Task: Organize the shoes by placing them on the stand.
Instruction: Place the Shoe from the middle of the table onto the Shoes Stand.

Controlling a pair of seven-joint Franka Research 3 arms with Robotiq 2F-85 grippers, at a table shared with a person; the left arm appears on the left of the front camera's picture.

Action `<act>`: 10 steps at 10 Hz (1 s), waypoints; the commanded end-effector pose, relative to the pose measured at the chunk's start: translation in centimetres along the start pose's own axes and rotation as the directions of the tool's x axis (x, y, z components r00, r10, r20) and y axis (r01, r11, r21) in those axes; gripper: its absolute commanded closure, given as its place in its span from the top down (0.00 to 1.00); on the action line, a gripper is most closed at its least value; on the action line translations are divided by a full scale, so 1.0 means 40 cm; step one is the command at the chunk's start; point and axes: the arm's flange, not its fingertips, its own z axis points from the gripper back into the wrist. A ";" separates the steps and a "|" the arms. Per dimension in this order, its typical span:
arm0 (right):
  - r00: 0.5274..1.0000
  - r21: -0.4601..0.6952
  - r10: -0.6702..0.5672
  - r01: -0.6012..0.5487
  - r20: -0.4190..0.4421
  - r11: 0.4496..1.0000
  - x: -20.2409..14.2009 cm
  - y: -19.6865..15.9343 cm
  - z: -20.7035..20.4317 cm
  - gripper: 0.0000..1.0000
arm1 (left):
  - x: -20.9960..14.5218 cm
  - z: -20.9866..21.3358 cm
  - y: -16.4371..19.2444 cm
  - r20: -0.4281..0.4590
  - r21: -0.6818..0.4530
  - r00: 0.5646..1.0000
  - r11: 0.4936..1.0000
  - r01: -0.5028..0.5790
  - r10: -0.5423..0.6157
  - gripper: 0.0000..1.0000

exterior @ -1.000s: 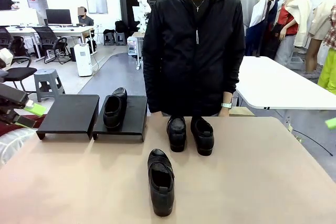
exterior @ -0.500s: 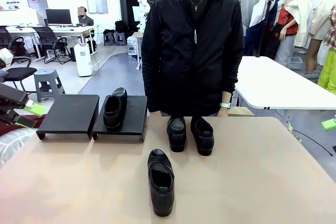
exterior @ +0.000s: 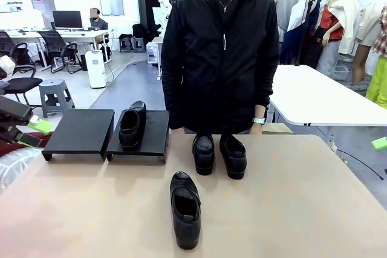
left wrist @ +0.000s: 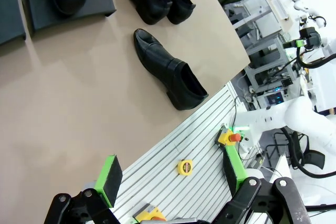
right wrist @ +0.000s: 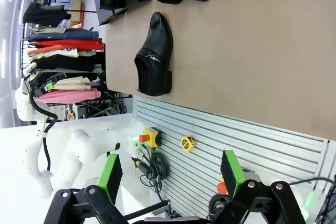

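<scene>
Where the stand (exterior: 81,128) edges the table (exterior: 302,209), floor (exterior: 130,89) begins.

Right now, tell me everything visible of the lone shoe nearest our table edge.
The lone shoe is slim, black, glossy leather with a low block heel and pointed toe. It stands upright on its sole, touching only the tan table, lengthwise toward the person, apart from the pair of shoes beyond it and off the stand.

No lettering, brand or number can be read anywhere; a poster (exterior: 42,1) on the far wall is too small to read
</scene>
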 end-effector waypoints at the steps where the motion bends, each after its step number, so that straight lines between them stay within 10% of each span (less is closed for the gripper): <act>1: 1.000 -0.006 0.019 -0.019 -0.007 1.000 -0.005 0.000 0.007 1.00 | -0.001 0.000 0.003 0.014 -0.027 1.000 0.999 0.020 -0.020 1.00; 6: 1.000 -0.006 0.019 -0.019 -0.007 1.000 -0.005 0.000 0.007 1.00 | 0.000 0.000 0.000 0.000 0.000 1.000 1.000 0.000 0.000 1.00; 7: 1.000 -0.006 0.019 -0.019 -0.007 1.000 -0.005 0.000 0.007 1.00 | 0.000 -0.021 -0.064 0.107 0.109 0.974 0.971 -0.212 0.200 1.00; 10: 1.000 -0.006 0.019 -0.019 -0.007 1.000 -0.005 0.000 0.007 1.00 | -0.048 -0.317 -0.340 -0.048 0.354 0.951 0.895 -0.271 0.307 1.00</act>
